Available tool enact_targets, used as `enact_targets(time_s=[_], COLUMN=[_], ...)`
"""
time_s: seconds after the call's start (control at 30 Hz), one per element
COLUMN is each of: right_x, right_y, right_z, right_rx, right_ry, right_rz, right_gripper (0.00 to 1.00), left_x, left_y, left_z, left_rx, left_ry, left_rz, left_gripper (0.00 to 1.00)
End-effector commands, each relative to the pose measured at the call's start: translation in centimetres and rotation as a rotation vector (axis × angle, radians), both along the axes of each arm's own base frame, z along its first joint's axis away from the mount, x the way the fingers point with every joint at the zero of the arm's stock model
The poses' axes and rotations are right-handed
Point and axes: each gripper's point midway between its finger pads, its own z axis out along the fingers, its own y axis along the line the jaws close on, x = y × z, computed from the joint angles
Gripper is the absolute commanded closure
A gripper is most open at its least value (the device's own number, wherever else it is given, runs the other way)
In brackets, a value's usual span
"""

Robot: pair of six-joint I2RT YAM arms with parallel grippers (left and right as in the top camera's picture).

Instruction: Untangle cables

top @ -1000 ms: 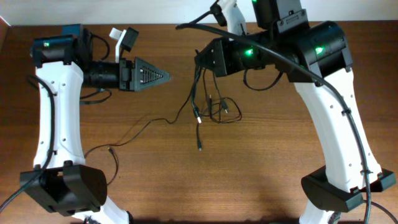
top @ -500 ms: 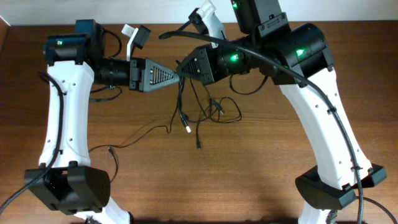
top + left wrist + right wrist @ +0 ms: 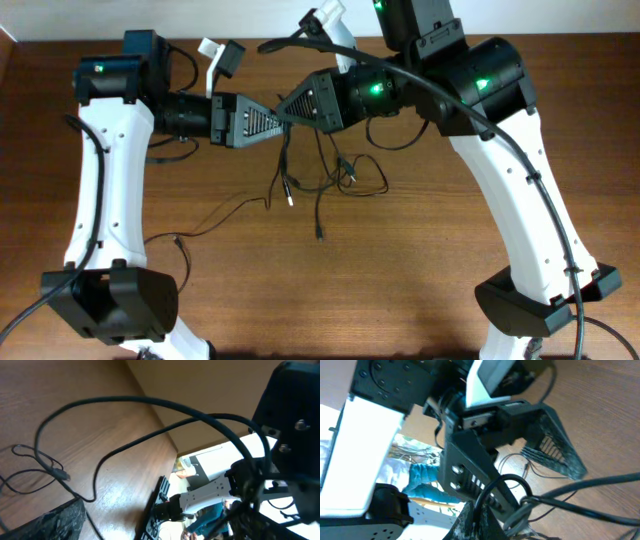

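Overhead, the two arms met nose to nose above the far middle of the table (image 3: 420, 270). The left gripper (image 3: 268, 122) pointed right and the right gripper (image 3: 288, 108) pointed left, tips touching or nearly so. The cables (image 3: 322, 180) hung from that meeting point, off the wood at the top. Thin black strands dropped toward the table, and a loose loop lay just right of them. One pale plug end (image 3: 290, 203) dangled lowest on the left side of the bunch. A loose strand (image 3: 215, 215) trailed off along the wood toward the left arm's base.

The right gripper looked clamped on the top of the cables, since they hung straight down from its tip. I could not tell whether the left gripper had hold of anything or was merely pressed close.

From the left wrist, thin cord lay curled on the wood, with one dark finger (image 3: 50, 520) low in the corner. From the right wrist, the left gripper's ribbed finger (image 3: 552, 442) stood close ahead.
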Motion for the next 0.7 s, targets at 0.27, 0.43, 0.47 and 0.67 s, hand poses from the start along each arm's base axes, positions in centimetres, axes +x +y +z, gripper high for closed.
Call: enact_targets(time_s=[0.27,0.43,0.47,0.67], right_x=[-1.0,-0.9,-1.0,0.1], right_y=[0.5,0.4,0.4,-1.1], right_z=[0.5,0.4,0.5,0.5], right_rx=[0.032,0.028,0.029,-0.042], right_ry=[0.029,0.04,0.047,-0.014], right_rz=[0.041,0.032,0.027,-0.092], right_gripper=[0.96,0.96,0.96,0.96], left_x=[0.6,3.2,3.8,4.8], left_y=[-0.7,1.8,2.6,5.3], left_z=[-1.6,-5.7,-6.5,-8.7], left_rx=[0.084,0.354,0.413,0.582], left_ry=[-0.068,0.081,0.123,0.192], left_rz=[-0.027,0.149,0.209,0.345], left_gripper=[0.27,0.38,0.4,0.71])
